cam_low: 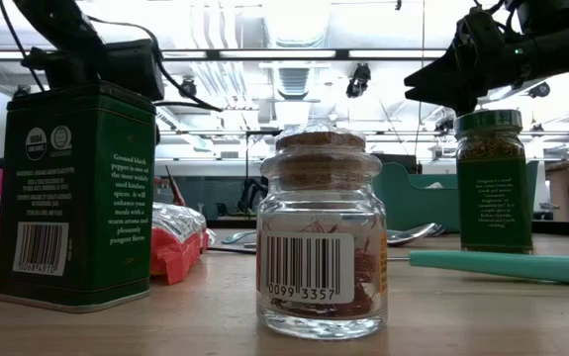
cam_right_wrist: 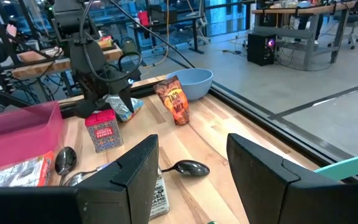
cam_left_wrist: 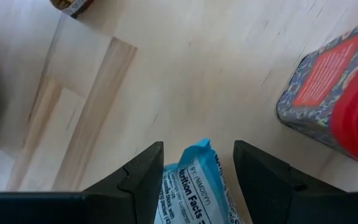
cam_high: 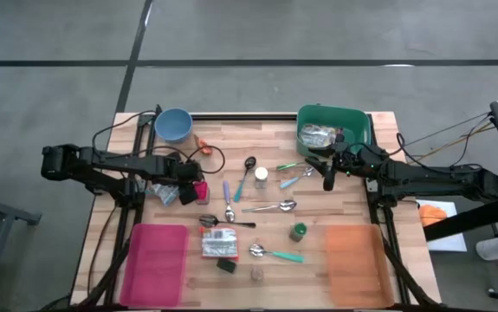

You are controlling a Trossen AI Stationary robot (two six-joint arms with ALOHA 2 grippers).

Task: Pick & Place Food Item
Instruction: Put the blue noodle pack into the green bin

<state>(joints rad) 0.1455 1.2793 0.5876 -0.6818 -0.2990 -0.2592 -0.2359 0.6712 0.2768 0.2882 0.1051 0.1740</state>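
A blue snack packet with nutrition print sits between the fingers of my left gripper, which is part open around it at the table's left. A patterned tin with a red lid stands just right of it. My right gripper hovers open and level beside the green bin at the far right, with nothing between its fingers. A brown snack bag lies by the blue bowl. My left gripper has the blue packet between its two open fingers, one on each long side. The fingers slant steeply down from the table's left. The packet's crimped end sticks out past the fingertips. I cannot tell whether it touches the wood.
A pink tray lies at the near left and an orange tray at the near right. Spoons, a silver packet, a green tin, a corked jar and a spice jar crowd the middle.
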